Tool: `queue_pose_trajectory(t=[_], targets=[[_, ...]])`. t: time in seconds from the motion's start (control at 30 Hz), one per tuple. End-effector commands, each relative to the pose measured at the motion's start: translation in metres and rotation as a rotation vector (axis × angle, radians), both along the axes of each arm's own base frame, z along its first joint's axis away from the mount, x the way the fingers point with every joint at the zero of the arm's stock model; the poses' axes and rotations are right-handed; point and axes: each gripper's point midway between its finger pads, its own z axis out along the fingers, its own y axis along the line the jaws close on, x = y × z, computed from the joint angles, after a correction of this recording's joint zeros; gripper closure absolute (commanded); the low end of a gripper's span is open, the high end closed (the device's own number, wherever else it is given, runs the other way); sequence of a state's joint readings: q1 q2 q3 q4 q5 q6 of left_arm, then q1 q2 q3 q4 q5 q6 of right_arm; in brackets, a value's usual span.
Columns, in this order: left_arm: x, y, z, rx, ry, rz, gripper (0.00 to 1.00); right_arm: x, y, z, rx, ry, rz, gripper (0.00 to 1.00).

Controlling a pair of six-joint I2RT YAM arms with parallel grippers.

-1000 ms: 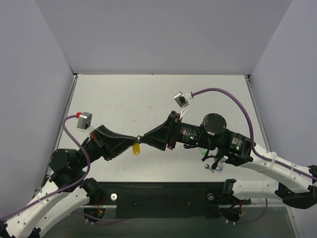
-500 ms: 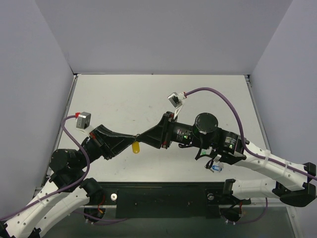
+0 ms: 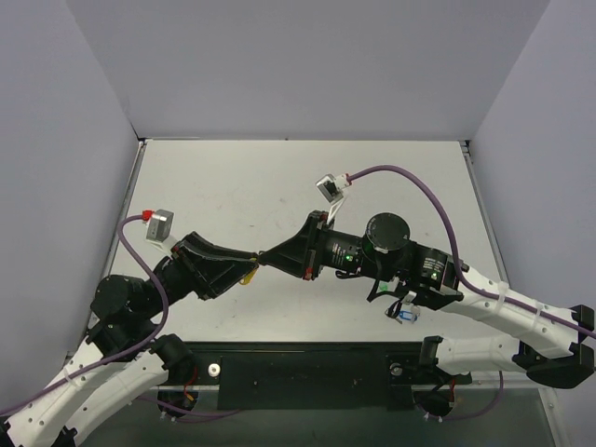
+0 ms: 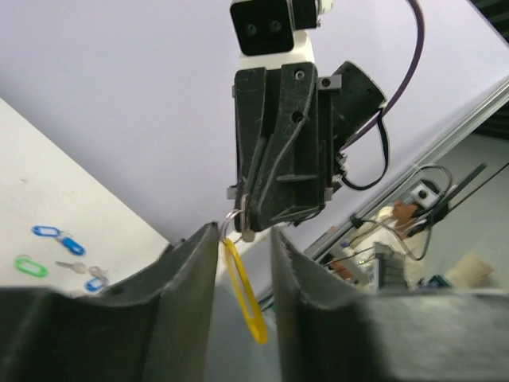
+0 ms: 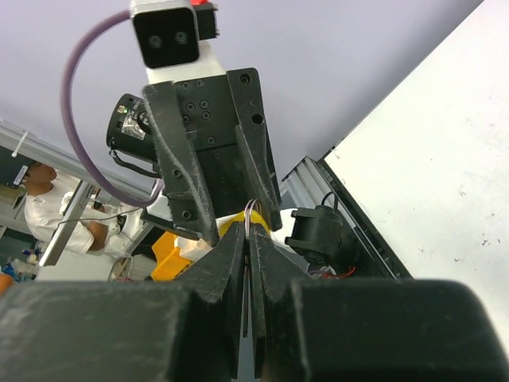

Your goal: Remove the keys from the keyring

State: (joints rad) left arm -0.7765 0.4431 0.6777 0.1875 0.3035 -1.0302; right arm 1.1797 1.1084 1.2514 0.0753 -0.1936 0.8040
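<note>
The two arms meet nose to nose above the middle of the table [image 3: 233,186], held up off its surface. The right gripper [image 3: 266,258] comes in from the right and the left gripper [image 3: 250,262] from the left, their tips almost touching.

From the right wrist, the right gripper's fingers [image 5: 227,259] are pressed nearly together with only a thin slit between them. The ring [image 5: 254,208] is pinched at their very tips, a sliver of wire standing up past them. So the right gripper is clamped on the ring.

The yellow key [image 4: 243,290] hangs down from the ring [image 4: 231,219], its yellow cap seen nearly edge-on. It dangles in the gap between the left gripper's fingers [image 4: 187,274]. These fingers stand clearly apart, so that gripper is released. The cap lies close against the inner edge of one finger near its top. I can't tell whether it really touches. The key's metal blade is too small to pick out.

From above, only a bit of yellow shows just beneath the left gripper's tip, the rest hidden by the gripper.

Well apart from all this, down on the table, lie blue tags [image 4: 45,231] and a green tag [image 4: 30,265], close together. A small silvery bit lies beside them, too tiny to identify. In the top view a speck of blue shows under the right arm's forearm.
</note>
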Motion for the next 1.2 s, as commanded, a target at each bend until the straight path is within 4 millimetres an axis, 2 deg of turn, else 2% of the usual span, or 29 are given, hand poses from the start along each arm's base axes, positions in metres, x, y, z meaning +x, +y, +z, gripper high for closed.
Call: queue_pose_trajectory(t=[0.0, 0.03, 0.1, 0.27, 0.5, 0.53, 0.77, 1.17], targets=[[-0.009, 0.008, 0.006, 0.056, -0.043, 0.019, 0.47, 0.001, -0.008, 0.014, 0.056, -0.037, -0.031, 1.00], [-0.010, 0.011, 0.007, 0.055, -0.047, 0.026, 0.40, 0.001, -0.009, 0.013, 0.059, -0.035, -0.034, 1.00], [-0.010, 0.014, 0.007, 0.052, -0.045, 0.042, 0.36, 0.001, -0.012, 0.015, 0.076, -0.031, -0.040, 1.00], [-0.012, 0.016, 0.013, 0.025, -0.049, 0.036, 0.36, 0.002, -0.016, 0.021, 0.139, -0.015, -0.060, 1.00], [-0.009, 0.021, 0.016, -0.020, -0.045, 0.063, 0.36, 0.001, -0.008, 0.021, 0.212, 0.042, -0.046, 1.00], [-0.009, 0.021, 0.017, -0.022, -0.041, 0.061, 0.36, -0.002, -0.008, 0.028, 0.241, 0.043, -0.036, 1.00], [-0.008, 0.019, 0.018, -0.046, -0.026, 0.046, 0.40, -0.008, -0.013, 0.036, 0.293, 0.046, -0.014, 1.00], [-0.010, 0.014, 0.023, -0.090, -0.038, 0.004, 0.51, -0.013, -0.016, 0.041, 0.323, 0.045, 0.009, 1.00]])
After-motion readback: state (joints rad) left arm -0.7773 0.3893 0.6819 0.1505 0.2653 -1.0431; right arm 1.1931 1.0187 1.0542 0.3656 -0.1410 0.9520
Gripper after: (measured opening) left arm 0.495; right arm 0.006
